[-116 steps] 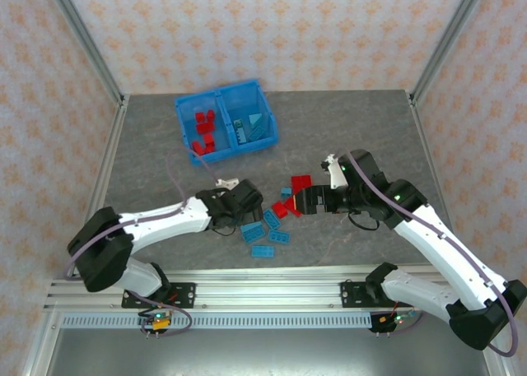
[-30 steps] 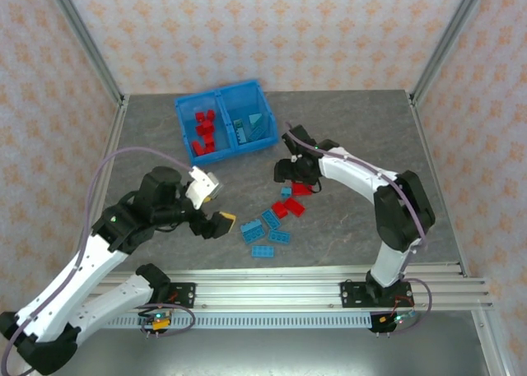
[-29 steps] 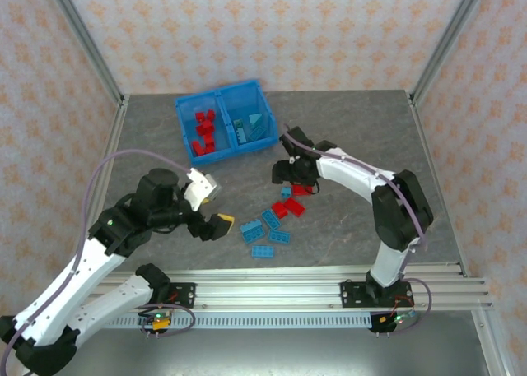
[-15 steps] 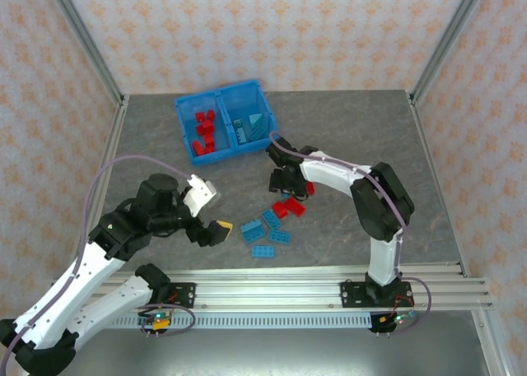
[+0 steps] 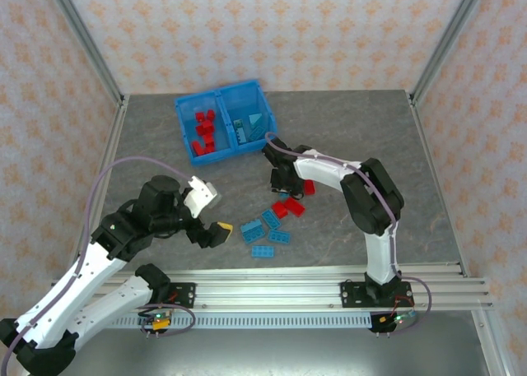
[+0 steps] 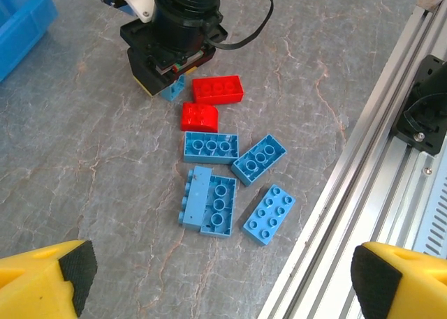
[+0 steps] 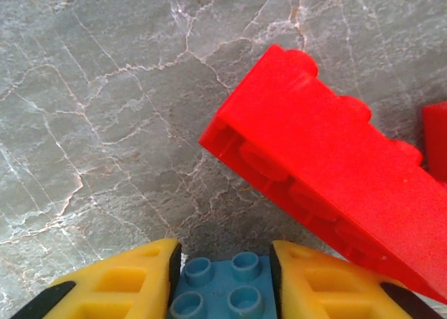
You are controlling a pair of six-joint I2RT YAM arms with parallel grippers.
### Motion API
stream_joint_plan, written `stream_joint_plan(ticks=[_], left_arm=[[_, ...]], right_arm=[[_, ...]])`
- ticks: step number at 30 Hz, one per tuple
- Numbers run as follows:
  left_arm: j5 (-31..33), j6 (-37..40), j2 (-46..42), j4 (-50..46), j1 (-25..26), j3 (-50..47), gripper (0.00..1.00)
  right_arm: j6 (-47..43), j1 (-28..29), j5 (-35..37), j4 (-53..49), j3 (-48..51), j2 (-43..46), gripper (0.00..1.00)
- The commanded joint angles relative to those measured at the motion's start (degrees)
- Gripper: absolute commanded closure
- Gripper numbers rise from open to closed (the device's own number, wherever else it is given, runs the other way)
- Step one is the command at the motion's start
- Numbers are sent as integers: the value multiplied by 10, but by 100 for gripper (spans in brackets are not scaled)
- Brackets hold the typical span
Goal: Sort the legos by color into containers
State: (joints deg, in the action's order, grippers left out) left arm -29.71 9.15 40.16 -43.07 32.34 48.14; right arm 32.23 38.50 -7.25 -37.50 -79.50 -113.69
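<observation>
Closing since a second ago, my right gripper [image 7: 223, 292] has swung left along the far side of the loose pile. Its yellow fingers [image 7: 112, 284] now pinch a small light blue brick [image 7: 222, 297] that sits studs up on the grey table [image 7: 105, 109]. My left gripper [image 6: 220, 273] has stayed almost still over that second. It hangs spread wide with nothing between its fingers, short of the pile. Just beside the pinched brick, a long red brick [image 7: 328, 193] lies at a slant on its far-right side; whether the two touch I cannot tell. A second red piece [image 7: 436, 141] shows at the right edge. Seen from my left wrist, the right gripper's black body stands over the far end of the pile, and several light blue bricks [image 6: 211, 147] lie scattered on the near side toward the aluminium rail [image 6: 391, 151]. The blue bin [image 5: 183, 133] sits to the far left of my right gripper, apart from it, with open table between. It holds red legos [image 5: 203, 132] in its left compartment and light blue legos [image 5: 251, 127] in its right.
</observation>
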Motion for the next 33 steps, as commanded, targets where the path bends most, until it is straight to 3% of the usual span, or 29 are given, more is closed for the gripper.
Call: stream_joint_plan(ticks=[1,5,9,11,14,16,19,25,33], left_arm=[[0,6,-16,29,4,-9,0],[-32,-33,-50,93,4,-38,0],[-28,-87,-90,171,4,-80,0],[12,-128,-105,187,4,-88,0],[128,-237,-117,169,4,-91,0],[234,-311,-111,109,4,-84,0],[318,-356,-94,23,4,-75,0],[311,-366,-105,12,4,-96,0],[310,-344,-113,24,4,-110,0]], right_arm=[[-12,7,22,4,0,75,68],[-41,11,13,80,-2,159,72],[-89,10,41,125,-79,135,72],[-113,8,73,125,-140,89,72],[-132,-7,97,109,-249,5,72],[-137,-20,98,100,-322,-55,71],[-148,-31,81,68,-439,-149,71],[-166,-34,49,-7,-652,-313,70],[-155,-35,26,-9,-701,-350,49]])
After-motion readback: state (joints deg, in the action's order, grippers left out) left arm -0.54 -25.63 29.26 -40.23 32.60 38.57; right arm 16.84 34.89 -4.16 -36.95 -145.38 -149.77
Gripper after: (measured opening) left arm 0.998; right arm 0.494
